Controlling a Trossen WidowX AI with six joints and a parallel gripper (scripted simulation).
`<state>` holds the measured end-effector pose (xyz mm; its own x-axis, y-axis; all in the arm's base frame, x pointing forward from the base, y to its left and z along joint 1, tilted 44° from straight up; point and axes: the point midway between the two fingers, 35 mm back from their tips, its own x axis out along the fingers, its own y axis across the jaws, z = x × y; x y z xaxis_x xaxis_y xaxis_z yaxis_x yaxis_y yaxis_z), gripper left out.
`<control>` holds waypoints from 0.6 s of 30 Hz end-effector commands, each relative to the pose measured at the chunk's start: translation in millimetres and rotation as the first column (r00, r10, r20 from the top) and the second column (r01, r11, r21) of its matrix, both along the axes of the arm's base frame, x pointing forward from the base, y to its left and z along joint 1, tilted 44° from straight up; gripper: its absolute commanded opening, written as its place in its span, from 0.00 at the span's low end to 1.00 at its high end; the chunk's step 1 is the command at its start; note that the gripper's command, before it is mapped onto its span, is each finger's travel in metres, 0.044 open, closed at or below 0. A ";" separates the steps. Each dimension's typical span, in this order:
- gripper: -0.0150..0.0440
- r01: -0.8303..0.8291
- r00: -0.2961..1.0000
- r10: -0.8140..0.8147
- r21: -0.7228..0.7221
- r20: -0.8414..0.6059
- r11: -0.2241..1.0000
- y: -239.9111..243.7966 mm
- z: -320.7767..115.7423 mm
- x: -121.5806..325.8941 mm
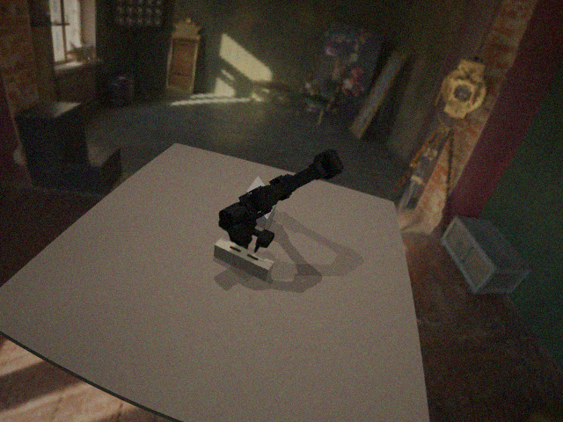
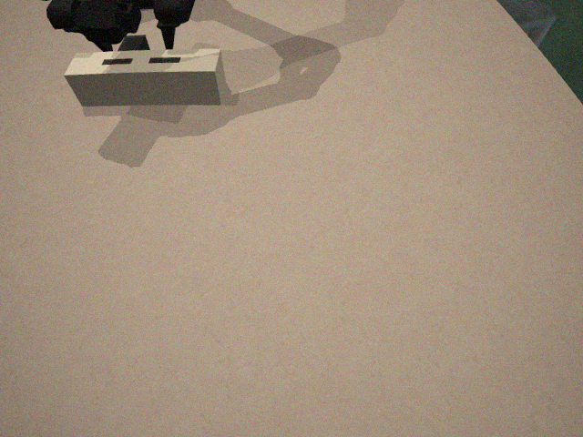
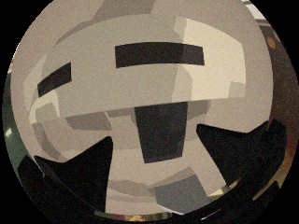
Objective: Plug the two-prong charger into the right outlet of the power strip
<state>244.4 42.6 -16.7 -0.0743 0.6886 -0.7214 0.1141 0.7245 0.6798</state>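
The pale power strip [image 1: 240,262] [image 2: 150,89] [image 3: 95,91] lies on the table, with two dark slots on its top. A dark block [image 2: 134,43] [image 3: 162,137], apparently the charger, is behind the strip in the exterior view, partly hidden by it. No prongs show. My gripper [image 2: 139,47] [image 3: 156,135] is open, with its fingers apart on either side of the dark block and holding nothing. The fingertips are low, just behind the strip in the exterior view.
A grey, flat-sided piece [image 3: 182,193] shows at the bottom of the wrist view. Pale pointed pieces [image 1: 257,183] show beside the arm. The table [image 1: 273,345] [image 2: 329,282] carries shadows of the arm around the strip.
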 end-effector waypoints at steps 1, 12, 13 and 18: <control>1.00 -0.004 1.000 0.004 0.002 -0.001 1.000 0.9 -0.2 -7.9; 1.00 -0.004 1.000 0.004 0.002 -0.002 1.000 1.6 1.1 -21.5; 1.00 -0.004 1.000 0.004 0.002 -0.002 1.000 1.7 1.2 -22.8; 1.00 -0.004 1.000 0.004 0.002 -0.003 1.000 2.1 1.7 -29.0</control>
<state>222.5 44.0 -14.2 -0.0740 0.6910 -0.7191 0.1155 0.7221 0.6820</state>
